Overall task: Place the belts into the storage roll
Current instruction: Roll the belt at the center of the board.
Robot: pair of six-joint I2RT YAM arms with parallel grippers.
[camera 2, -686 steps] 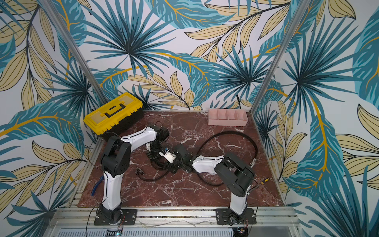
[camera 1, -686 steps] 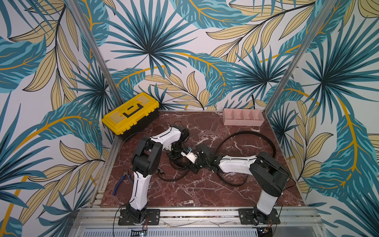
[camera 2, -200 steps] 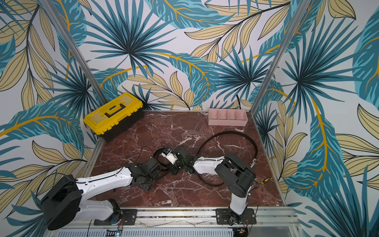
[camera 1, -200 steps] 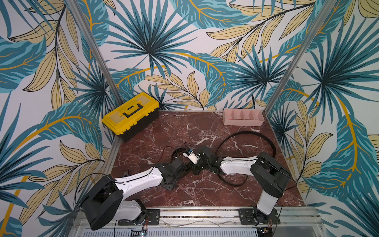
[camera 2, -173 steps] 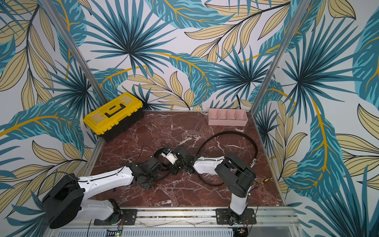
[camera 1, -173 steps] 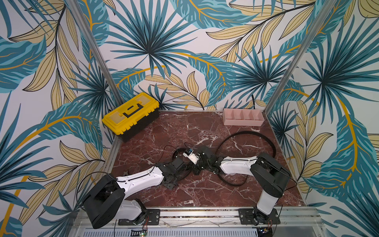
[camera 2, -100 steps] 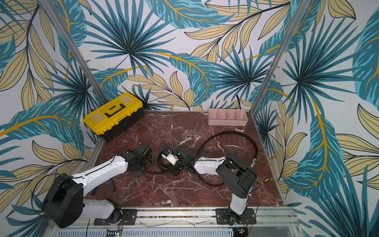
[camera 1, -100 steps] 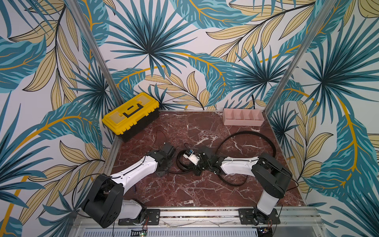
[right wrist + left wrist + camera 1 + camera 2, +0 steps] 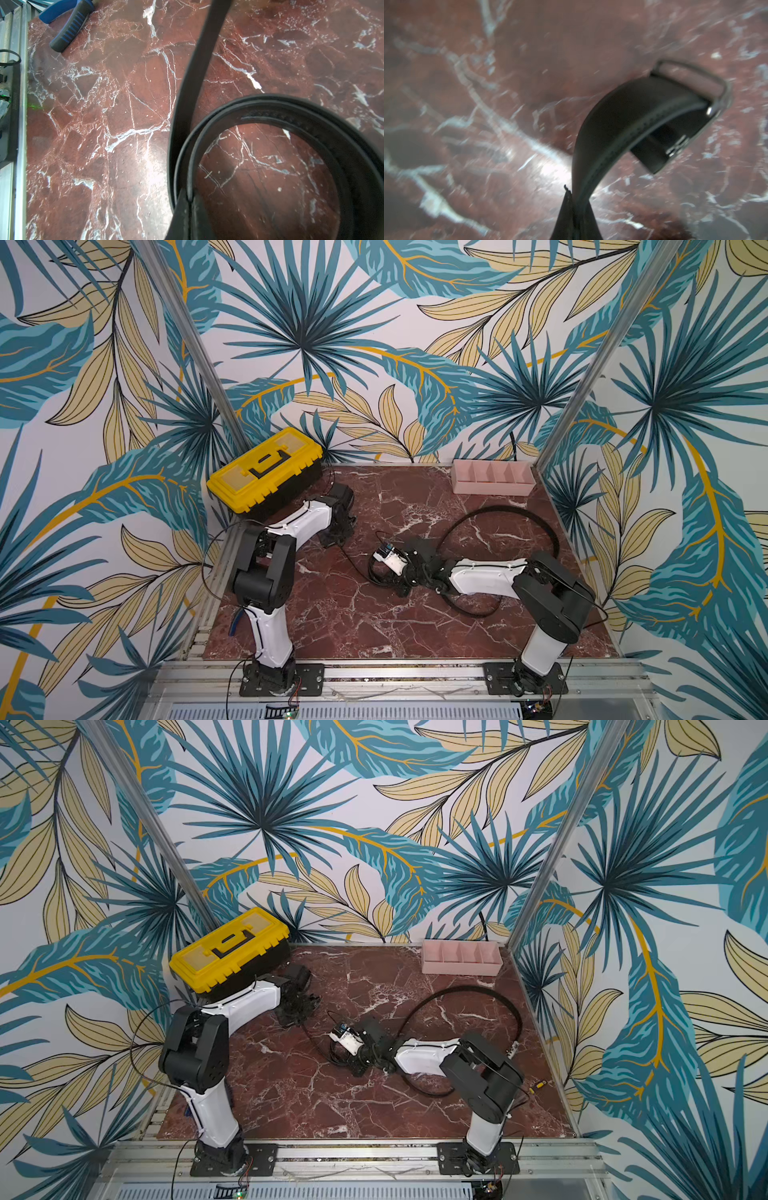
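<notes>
**No belts put away yet**

Your left jaws are clamped on one end of a belt (image 9: 623, 112). Your right jaws pinch its coil (image 9: 270, 106). The other belt (image 9: 498, 509) lies loose on the bench (image 9: 374, 614). The tray (image 9: 492, 488) is empty.

Left pincer (image 9: 572, 196) has clamped the belt (image 9: 623, 108) — drawn back toward toolbox (image 9: 266, 472).

The belt (image 9: 623, 124) looks like matt, stitched black leather, its buckle (image 9: 691, 70) dull metal; the tabletop (image 9: 124, 124) beneath is glossy veined marble.
</notes>
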